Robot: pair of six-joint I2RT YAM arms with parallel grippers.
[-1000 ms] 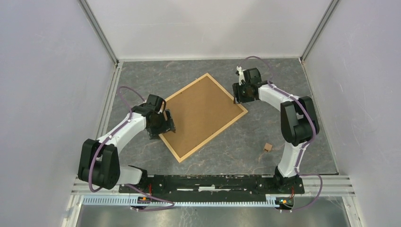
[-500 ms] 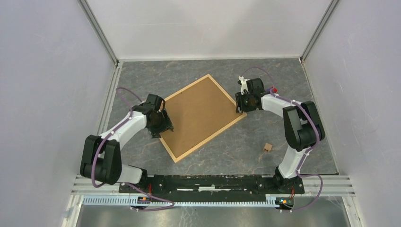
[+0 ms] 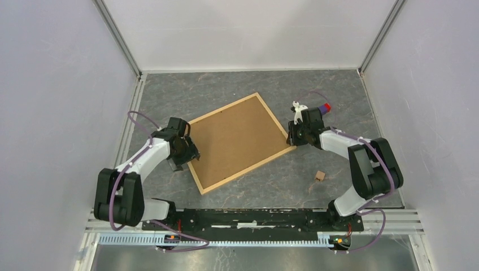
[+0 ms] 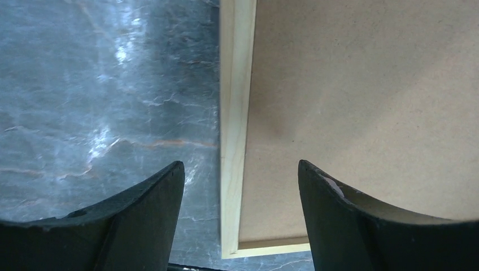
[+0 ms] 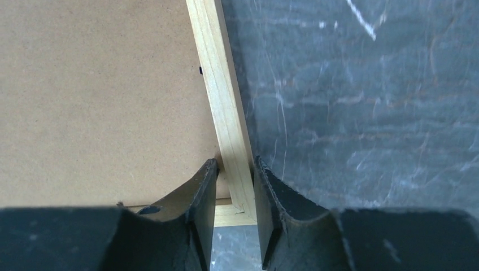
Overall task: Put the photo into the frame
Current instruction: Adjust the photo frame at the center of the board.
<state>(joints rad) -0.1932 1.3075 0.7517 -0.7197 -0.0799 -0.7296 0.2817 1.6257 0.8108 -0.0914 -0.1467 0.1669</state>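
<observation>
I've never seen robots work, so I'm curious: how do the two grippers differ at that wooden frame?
Opening: the left gripper is wide open, while the right gripper is nearly closed and seems to pinch the wood. Place: the left gripper hovers over the left edge of the frame, the right gripper sits at its right corner. Both straddle a light wood strip beside the brown back.

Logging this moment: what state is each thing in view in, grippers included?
frame: lying flat on the table, brown back panel up.
left gripper: open, fingers straddling the frame's edge near a corner.
right gripper: closed on the frame's wooden rail near a corner.
small wooden block: lying loose, apart from the frame.
</observation>
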